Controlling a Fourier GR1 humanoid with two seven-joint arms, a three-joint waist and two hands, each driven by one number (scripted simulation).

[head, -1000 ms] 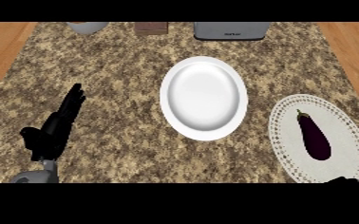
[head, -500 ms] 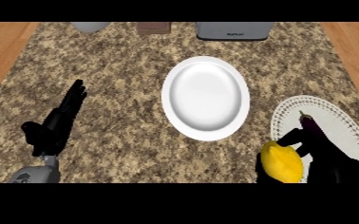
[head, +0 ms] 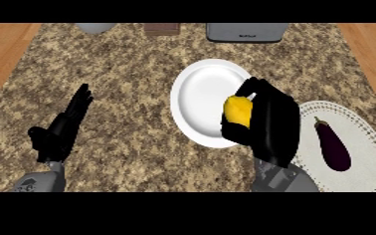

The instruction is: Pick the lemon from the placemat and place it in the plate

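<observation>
Your right hand's [head: 270,124] fingers [head: 249,87] are curled round the lemon [head: 237,111], grasping it over the right side of the plate [head: 198,99]; you cannot tell whether the fruit touches the plate. Your left hand [head: 62,127] rests at the bench's [head: 132,59] left, its fingers straight and released. To the right of your right hand lies the placemat [head: 360,129], with an eggplant [head: 332,145] on it.
</observation>
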